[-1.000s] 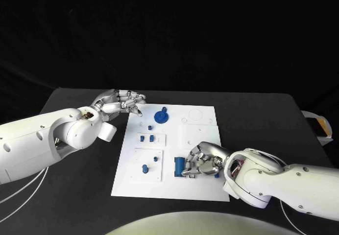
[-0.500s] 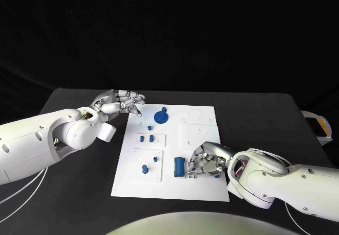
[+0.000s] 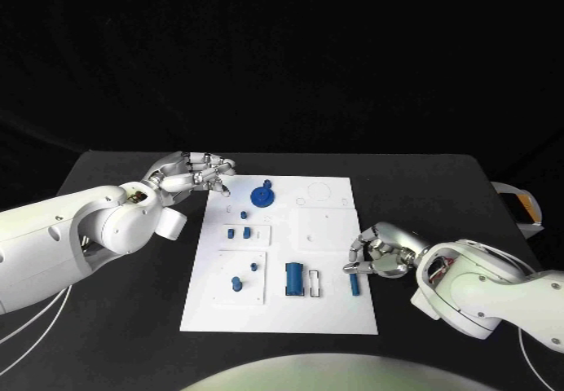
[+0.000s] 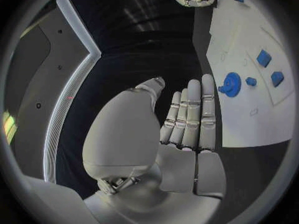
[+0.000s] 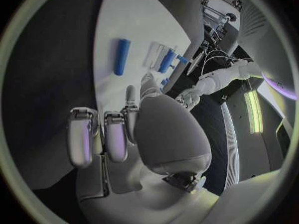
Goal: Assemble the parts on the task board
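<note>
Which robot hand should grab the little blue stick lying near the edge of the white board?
Probably the right hand. It hovers right beside the blue rod at the task board's right edge, holding nothing. The left hand is far off, at the board's opposite far corner near the blue gear.

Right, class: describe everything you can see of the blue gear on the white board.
The blue gear is a round, toothed disc, seemingly plastic, with a small raised knob at its centre. It lies flat on the task board, near the far edge. Smaller blue parts sit just nearside of it. The left hand hovers beside it, off the board's edge, not touching it. Nothing grips it.
</note>
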You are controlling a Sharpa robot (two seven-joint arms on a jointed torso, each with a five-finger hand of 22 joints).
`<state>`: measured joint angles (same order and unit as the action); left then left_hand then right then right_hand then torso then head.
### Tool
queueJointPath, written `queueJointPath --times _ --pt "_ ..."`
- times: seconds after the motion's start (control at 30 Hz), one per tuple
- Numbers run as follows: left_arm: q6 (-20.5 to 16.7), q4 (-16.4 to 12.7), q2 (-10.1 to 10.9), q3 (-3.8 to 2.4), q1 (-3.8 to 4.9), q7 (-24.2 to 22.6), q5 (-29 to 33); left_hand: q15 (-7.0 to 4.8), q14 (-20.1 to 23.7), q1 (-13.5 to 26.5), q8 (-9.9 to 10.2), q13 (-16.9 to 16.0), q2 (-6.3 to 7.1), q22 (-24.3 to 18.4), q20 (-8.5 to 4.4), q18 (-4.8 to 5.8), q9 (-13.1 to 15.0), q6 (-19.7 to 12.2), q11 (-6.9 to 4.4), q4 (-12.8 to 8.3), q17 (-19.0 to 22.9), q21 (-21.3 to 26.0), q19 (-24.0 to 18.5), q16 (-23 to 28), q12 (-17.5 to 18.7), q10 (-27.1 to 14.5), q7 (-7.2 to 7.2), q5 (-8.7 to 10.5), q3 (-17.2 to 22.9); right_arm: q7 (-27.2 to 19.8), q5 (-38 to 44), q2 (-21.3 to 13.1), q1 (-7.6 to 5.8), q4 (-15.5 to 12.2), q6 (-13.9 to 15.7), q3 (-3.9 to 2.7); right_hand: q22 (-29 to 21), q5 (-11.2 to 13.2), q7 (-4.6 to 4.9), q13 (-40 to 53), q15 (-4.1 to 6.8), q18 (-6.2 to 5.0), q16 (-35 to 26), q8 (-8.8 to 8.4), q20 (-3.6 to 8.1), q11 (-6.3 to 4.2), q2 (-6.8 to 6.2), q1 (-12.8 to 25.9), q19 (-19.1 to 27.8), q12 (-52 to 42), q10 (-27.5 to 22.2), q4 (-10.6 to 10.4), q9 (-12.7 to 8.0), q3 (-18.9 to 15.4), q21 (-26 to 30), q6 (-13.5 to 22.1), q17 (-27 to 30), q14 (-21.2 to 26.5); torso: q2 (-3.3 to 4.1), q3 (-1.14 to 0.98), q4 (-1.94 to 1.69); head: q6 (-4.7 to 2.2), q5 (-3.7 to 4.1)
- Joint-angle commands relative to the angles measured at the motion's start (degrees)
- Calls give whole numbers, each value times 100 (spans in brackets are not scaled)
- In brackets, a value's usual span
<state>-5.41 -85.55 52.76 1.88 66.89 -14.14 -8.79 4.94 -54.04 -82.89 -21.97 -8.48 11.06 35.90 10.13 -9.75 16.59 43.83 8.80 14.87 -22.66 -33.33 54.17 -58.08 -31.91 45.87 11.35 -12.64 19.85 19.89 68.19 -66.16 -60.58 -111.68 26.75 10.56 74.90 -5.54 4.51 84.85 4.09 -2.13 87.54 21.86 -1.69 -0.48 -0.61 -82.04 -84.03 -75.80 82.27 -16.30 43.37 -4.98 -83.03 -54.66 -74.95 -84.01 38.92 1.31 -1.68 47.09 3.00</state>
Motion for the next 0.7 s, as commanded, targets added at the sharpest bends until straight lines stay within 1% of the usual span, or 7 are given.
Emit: queueJointPath --times 0.03,0.2,0.37,0.4,0.43,0.6,0.7 --pt "87 -21 -11 -3 0 -125 33 7 35 3 -18 9 -25 -9 19 -64 -8 -20 14 28 -8 19 38 -37 -23 -38 102 -15 -15 -84 184 -141 37 -51 119 10 1324 16 -5 -591 -32 76 10 -34 -47 51 -29 121 -384 69 -9 -32 -14 -16 -2 33 -783 -460 6 -4 15 -31 81" --pt "116 -24 -19 -3 0 -141 33 8 38 6 -20 10 -19 -12 20 -64 -9 -21 13 33 -9 23 39 -37 -27 -39 99 -14 -22 109 504 -343 106 -142 105 18 1327 41 -3 -588 -45 77 10 -47 -66 59 -49 236 -388 66 -4 -37 -21 -34 -13 -25 -786 -460 4 -9 11 -28 100" --pt "136 -20 -21 -3 0 -139 33 8 39 5 -21 10 -18 -13 21 -64 -9 -21 13 33 -9 24 38 -37 -28 -40 98 -14 -22 453 699 -472 148 -217 -4 34 1336 129 -8 -618 -51 83 15 -86 -85 60 -88 629 -399 108 -16 -41 -33 -77 -49 -113 -807 -464 10 -5 8 -14 137" --pt "136 -18 -21 -3 0 -138 33 8 39 5 -21 10 -18 -13 21 -64 -9 -21 13 33 -9 24 38 -37 -28 -40 98 -14 -22 485 718 -475 158 -226 -7 36 1336 -42 -17 -618 -45 83 16 -86 -83 51 -101 674 -399 109 -13 -34 -30 -105 -49 -136 -810 -465 10 -5 13 -16 123" --pt "135 -17 -21 -3 0 -137 33 8 39 5 -21 10 -18 -13 21 -64 -9 -21 13 33 -9 24 38 -37 -28 -40 98 -14 -22 512 734 -475 168 -234 -9 38 1338 -387 -25 -617 -36 84 16 -102 -76 43 -131 722 -401 110 -9 -29 -28 -188 -55 -152 -814 -465 10 -7 13 -16 117" --pt "141 -15 -19 -3 0 -118 33 8 43 3 -24 11 -16 -15 21 -64 -10 -19 12 35 -8 28 37 -36 -29 -43 95 -14 -25 594 783 -421 242 -262 -6 43 1339 -390 -30 -619 -34 84 13 -100 -75 41 -140 774 -402 114 -8 -36 -23 -245 -59 -174 -807 -464 11 -8 -9 7 103" --pt "138 -15 -13 -3 0 -108 33 8 43 3 -24 11 -16 -15 21 -64 -10 -19 12 35 -8 28 37 -36 -29 -43 95 -14 -25 608 795 -376 283 -254 -5 44 1339 -390 -30 -619 -34 84 13 -100 -75 41 -140 775 -402 114 -8 -37 -23 -245 -59 -174 -807 -464 11 -7 -4 16 89"
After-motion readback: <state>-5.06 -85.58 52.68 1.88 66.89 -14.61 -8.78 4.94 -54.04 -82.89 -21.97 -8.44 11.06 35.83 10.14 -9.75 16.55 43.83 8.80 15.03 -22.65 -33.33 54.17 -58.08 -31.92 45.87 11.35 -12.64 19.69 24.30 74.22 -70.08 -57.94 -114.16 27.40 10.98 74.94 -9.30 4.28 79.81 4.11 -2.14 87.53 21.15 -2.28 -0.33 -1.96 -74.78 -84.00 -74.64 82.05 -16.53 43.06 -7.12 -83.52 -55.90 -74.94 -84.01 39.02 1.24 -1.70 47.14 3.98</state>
